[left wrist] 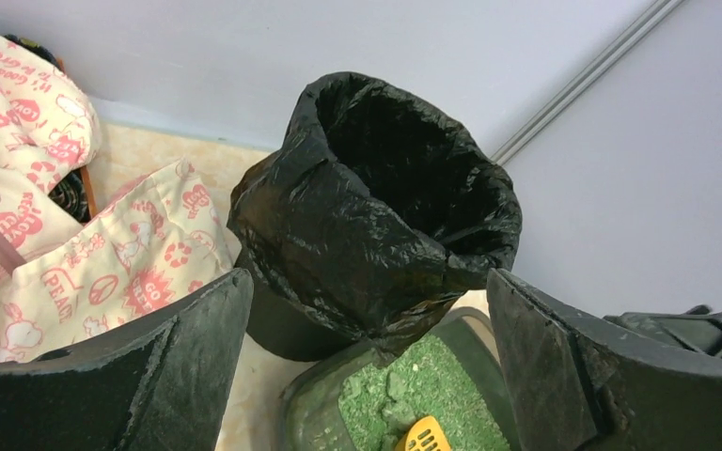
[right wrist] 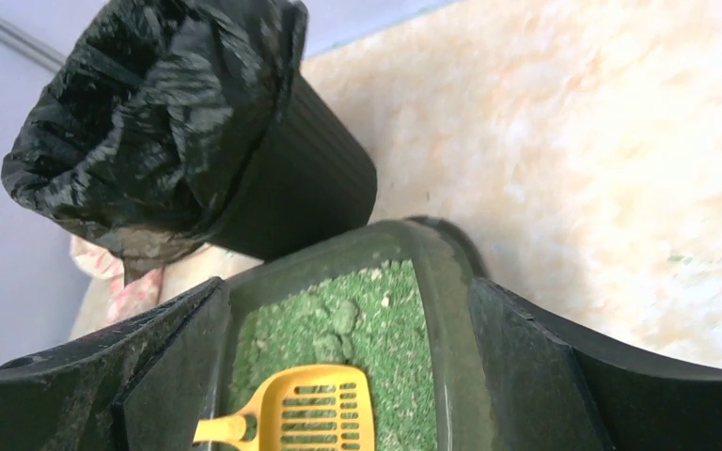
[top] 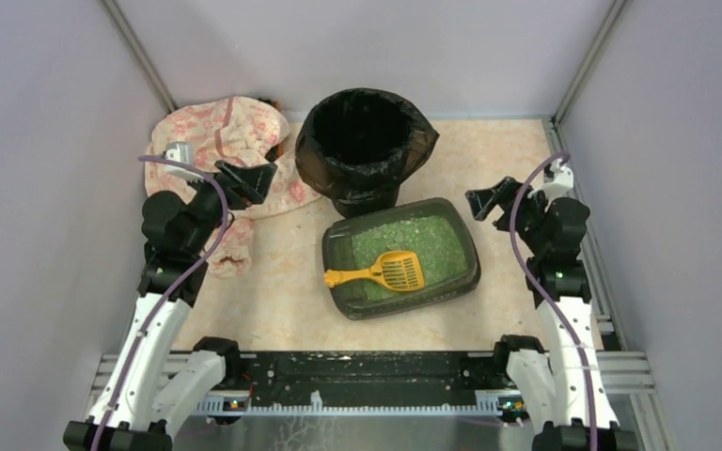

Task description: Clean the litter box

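Note:
The litter box, a shallow dark grey-green tray with green granules, sits at the table's middle, in front of the round bin lined with a black bag. A yellow slotted scoop lies in the tray, handle toward the left. Clumps lie in the granules beyond the scoop's blade. My left gripper is open and empty, raised left of the bin. My right gripper is open and empty, raised right of the tray. The tray also shows in the left wrist view and the right wrist view.
A pink patterned cloth lies at the back left, under and behind my left arm. Grey walls close in the left, right and back. A metal rail runs along the near edge.

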`<action>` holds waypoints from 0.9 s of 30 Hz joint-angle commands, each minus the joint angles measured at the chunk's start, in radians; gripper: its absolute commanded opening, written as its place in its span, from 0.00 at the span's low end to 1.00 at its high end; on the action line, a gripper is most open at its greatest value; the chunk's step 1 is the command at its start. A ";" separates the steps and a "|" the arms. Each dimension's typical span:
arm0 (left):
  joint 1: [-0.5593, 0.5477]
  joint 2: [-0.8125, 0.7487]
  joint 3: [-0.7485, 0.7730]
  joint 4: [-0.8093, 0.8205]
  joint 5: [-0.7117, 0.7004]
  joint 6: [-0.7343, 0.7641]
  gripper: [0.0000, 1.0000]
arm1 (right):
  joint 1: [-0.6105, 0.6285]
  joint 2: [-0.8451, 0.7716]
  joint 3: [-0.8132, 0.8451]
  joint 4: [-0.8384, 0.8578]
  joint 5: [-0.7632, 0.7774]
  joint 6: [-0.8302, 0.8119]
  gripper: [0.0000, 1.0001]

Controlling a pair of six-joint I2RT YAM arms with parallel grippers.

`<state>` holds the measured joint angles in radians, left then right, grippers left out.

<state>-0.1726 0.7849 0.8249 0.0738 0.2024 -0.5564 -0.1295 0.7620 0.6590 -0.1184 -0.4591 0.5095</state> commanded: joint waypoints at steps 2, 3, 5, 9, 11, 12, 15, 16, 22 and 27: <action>0.002 -0.012 -0.013 0.024 0.002 0.036 1.00 | 0.085 -0.056 0.080 -0.044 0.300 -0.045 0.98; 0.003 0.000 -0.006 0.016 0.027 0.065 1.00 | 0.084 -0.045 0.048 -0.022 0.341 0.041 0.98; 0.002 0.036 0.029 -0.031 0.049 0.072 0.98 | 0.080 -0.024 -0.048 0.079 0.328 0.151 0.91; -0.001 0.093 0.115 -0.143 0.122 0.080 0.95 | 0.077 -0.003 -0.164 0.302 0.126 0.193 0.79; -0.003 0.089 0.145 -0.185 0.093 0.115 0.96 | 0.085 0.013 -0.143 0.329 0.099 0.181 0.78; -0.004 0.082 0.149 -0.195 0.075 0.134 0.96 | 0.099 0.026 -0.104 0.291 0.101 0.143 0.78; -0.005 0.079 0.141 -0.215 0.045 0.153 0.96 | 0.181 0.081 0.028 0.103 0.153 0.008 0.78; -0.005 0.085 0.137 -0.222 0.053 0.146 0.96 | 0.215 0.103 0.068 0.021 0.182 -0.031 0.78; -0.026 0.138 0.097 -0.217 0.089 0.090 0.96 | 0.453 0.135 0.145 -0.191 0.485 -0.164 0.78; -0.044 0.135 0.080 -0.214 0.088 0.084 0.95 | 0.572 0.259 0.194 -0.241 0.495 -0.217 0.75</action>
<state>-0.2008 0.9321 0.9188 -0.1387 0.2775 -0.4603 0.3721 0.9325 0.7883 -0.2790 -0.0444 0.3737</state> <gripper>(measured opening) 0.954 0.765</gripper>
